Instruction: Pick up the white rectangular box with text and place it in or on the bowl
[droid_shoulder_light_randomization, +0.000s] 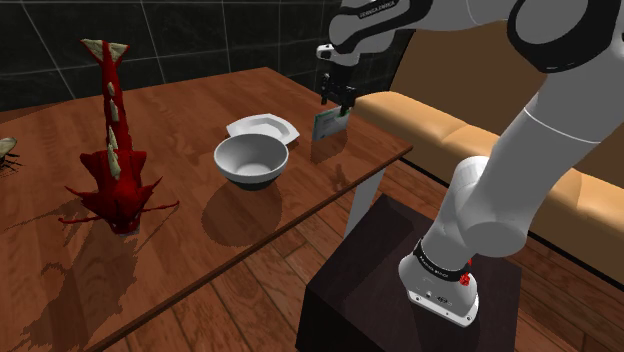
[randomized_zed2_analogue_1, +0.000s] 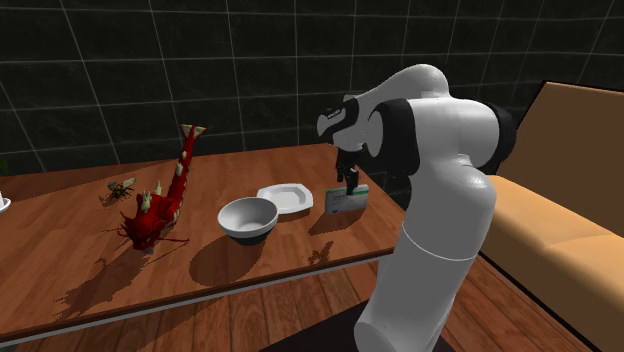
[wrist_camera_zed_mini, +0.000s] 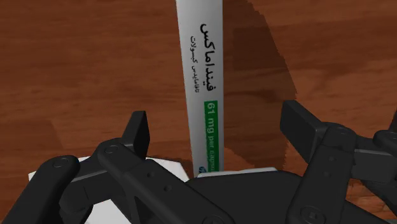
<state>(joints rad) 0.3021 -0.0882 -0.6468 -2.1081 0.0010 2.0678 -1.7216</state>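
white box (wrist_camera_zed_mini: 205, 83), between parted fingers (wrist_camera_zed_mini: 137, 130) (no contact), wooden table (wrist_camera_zed_mini: 76, 76)

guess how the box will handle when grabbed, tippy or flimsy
The box stands upright, thin edge between the open fingers, so an off-centre nudge would probably tip it. It looks like a slim medicine carton: likely light, and may dent if squeezed hard.

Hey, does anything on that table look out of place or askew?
The box stands on its thin edge near the table corner instead of lying flat, between the gripper's open fingers, which do not touch it. The bowl and plate sit level; nothing is spilled.
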